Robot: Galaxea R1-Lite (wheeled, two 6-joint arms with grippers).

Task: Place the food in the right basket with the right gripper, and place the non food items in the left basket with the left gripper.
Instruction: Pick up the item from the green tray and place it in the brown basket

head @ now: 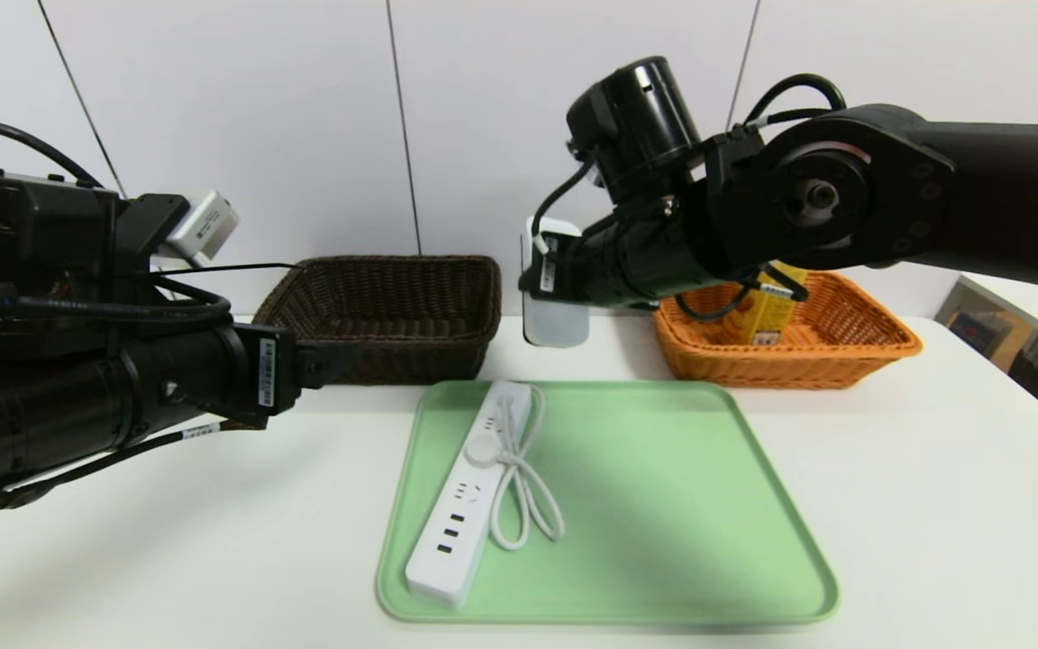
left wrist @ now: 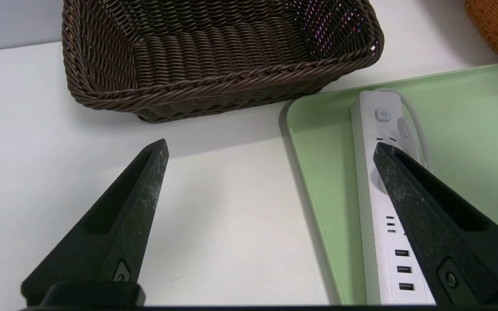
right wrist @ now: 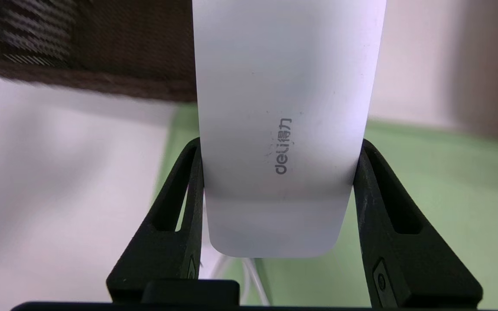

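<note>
My right gripper (right wrist: 279,144) is shut on the flat white rounded device (right wrist: 283,108), gripping its two long edges. In the head view the device (head: 557,326) hangs above the table between the two baskets. The yellow snack carton (head: 767,315) stands in the orange right basket (head: 861,347). The long white power strip (head: 465,505) with its looped cord lies on the green tray (head: 663,505). My left gripper (left wrist: 270,147) is open and holds nothing. It hovers over the table in front of the dark brown left basket (left wrist: 214,77), with both fingers left of the power strip (left wrist: 383,224).
The green tray's left rim (left wrist: 314,181) runs to the right of my left fingers. The two baskets stand side by side behind the tray, with a gap between them. A white wall rises right behind the baskets.
</note>
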